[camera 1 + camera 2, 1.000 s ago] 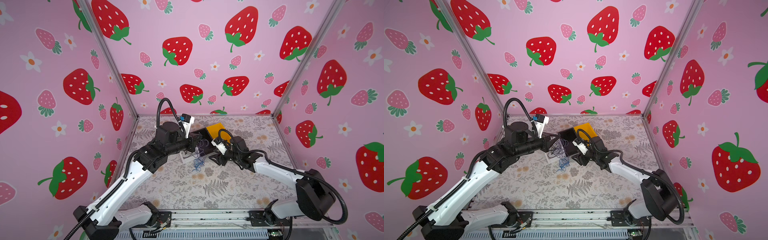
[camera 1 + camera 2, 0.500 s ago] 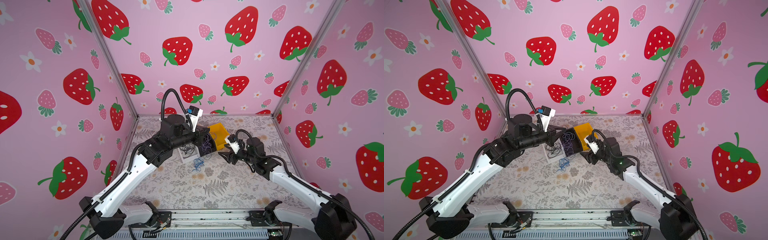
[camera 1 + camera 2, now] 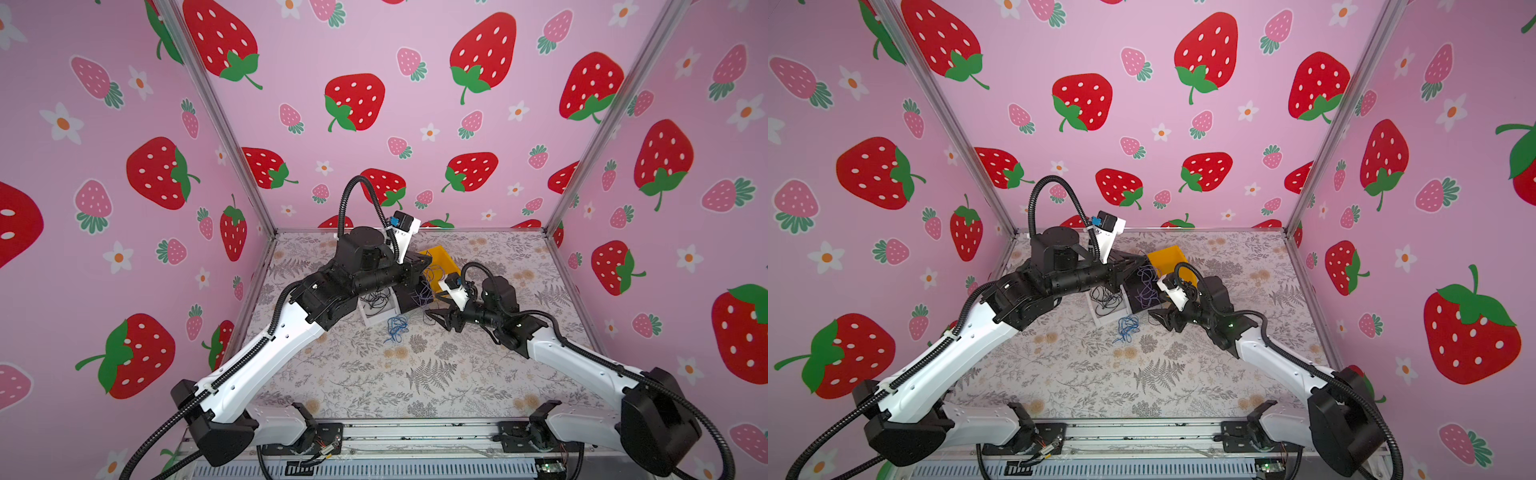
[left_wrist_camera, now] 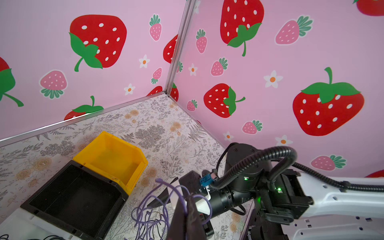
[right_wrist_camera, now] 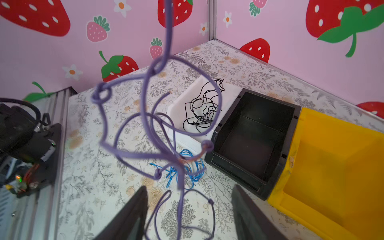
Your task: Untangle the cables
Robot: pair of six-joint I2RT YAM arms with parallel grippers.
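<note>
Left claw [image 4: 188,207] pinched on dangling purple cable [image 5: 145,116], right claw [image 5: 189,189] apart, blue cable [image 5: 188,166] on bench [image 5: 228,62] beside black bin [image 5: 268,112].

Yellow plastic open-front bin [image 4: 112,158] touching a black plastic bin [image 4: 76,199], white plastic bin [image 5: 178,116] just beside the black one, all on a grey-and-tan floral-print surface [image 3: 415,395], pink strawberry-print walls [image 3: 374,41], silver metal corner posts [image 3: 220,126]

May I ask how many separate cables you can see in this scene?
3: the purple cable hangs from the left gripper, the black cable lies in the white bin, the blue cable on the table. Others may be hidden.
</note>
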